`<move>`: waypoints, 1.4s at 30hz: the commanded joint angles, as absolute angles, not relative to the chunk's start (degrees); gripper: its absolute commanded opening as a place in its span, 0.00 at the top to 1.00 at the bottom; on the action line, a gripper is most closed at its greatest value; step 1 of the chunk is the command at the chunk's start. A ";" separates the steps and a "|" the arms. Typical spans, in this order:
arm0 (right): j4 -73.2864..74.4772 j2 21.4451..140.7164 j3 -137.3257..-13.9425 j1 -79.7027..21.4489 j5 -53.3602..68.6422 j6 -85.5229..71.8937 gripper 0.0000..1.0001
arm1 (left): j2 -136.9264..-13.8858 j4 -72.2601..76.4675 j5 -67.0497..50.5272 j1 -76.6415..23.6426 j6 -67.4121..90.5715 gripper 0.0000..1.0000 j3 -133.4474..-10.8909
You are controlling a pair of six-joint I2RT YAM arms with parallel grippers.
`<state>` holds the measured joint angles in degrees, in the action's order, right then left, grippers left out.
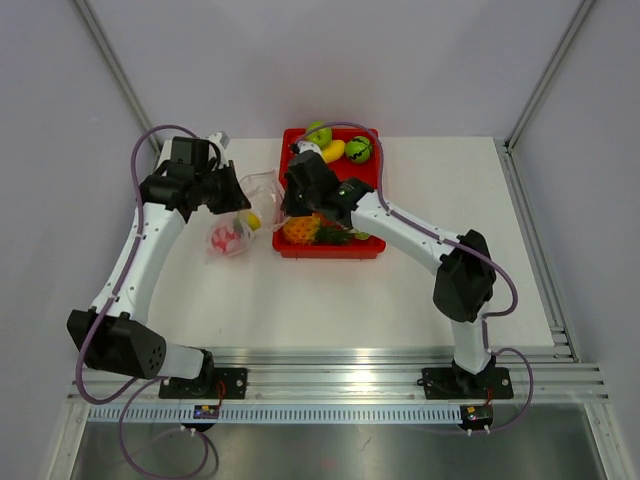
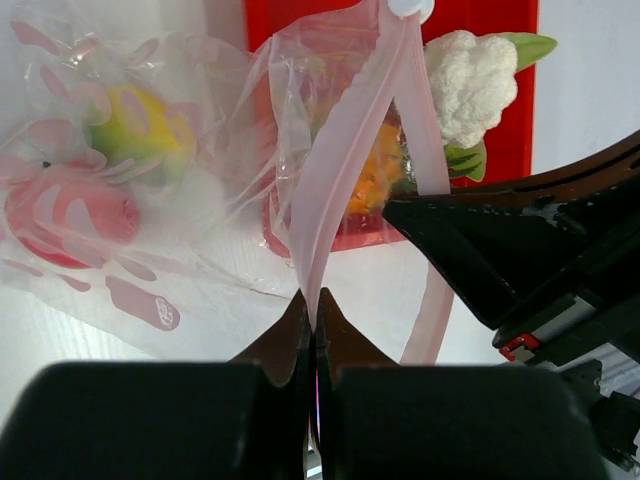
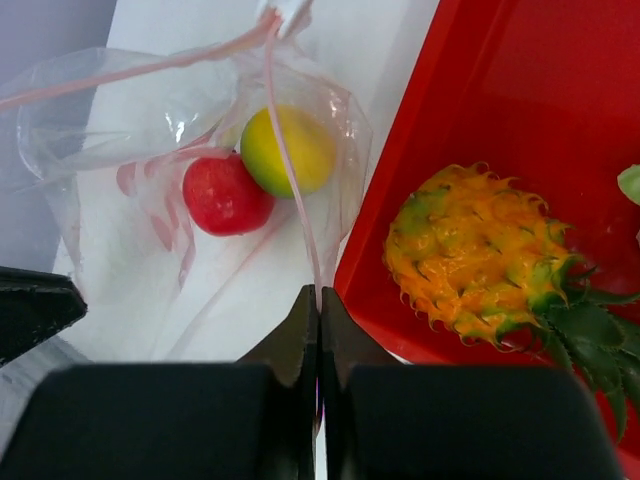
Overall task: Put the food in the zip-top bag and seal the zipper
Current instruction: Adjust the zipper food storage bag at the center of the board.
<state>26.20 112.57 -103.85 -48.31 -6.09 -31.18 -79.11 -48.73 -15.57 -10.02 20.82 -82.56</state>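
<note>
The white tabletop [image 1: 400, 300] carries a clear bag [image 3: 130, 270] on the left and a red tray [image 3: 500, 90] just to its right. The left pincer [image 2: 312, 305] is pressed together on the bag's pink zipper strip [image 2: 340, 160], which runs up and away from its tips. The right pincer [image 3: 319, 298] is likewise clamped on a thin run of the same strip, at the tray's left wall. The bag's mouth gapes between the two. Inside the bag, a red fruit [image 3: 225, 195] and a yellow fruit [image 3: 287, 150] lie touching. An orange pineapple [image 3: 470, 255] with green leaves lies at the near end of the tray, with a white cauliflower [image 2: 470, 85] just beside it. At the tray's far end sit two green fruits [image 1: 318, 133] with a yellow piece [image 1: 333, 151] between them.
</note>
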 commanded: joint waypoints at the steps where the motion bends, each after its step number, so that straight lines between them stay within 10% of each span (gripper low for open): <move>1: 29.16 112.32 -111.69 -47.55 -4.14 -29.53 1.00 | -77.25 -52.19 -8.38 -9.49 19.69 1.00 -90.07; 15: 35.68 125.50 -126.11 -44.74 -0.26 -27.33 0.98 | -80.14 -47.63 -10.89 -9.49 20.21 1.00 -81.48; 21: 37.09 122.79 -126.39 -44.47 1.41 -25.93 0.53 | -79.01 -46.49 -12.48 -9.49 19.95 1.00 -81.81; 30: 29.54 101.09 -104.87 -41.76 -6.24 -25.84 0.24 | -78.49 -47.02 -13.97 -9.40 20.92 1.00 -84.11; 42: 20.05 91.75 -75.33 -29.98 5.34 -39.10 0.18 | -79.01 -46.76 -14.33 -9.40 21.88 1.00 -86.04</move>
<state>24.29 89.65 -79.72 -32.18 -1.34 -33.17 -80.03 -49.19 -12.71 -9.63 21.30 -83.40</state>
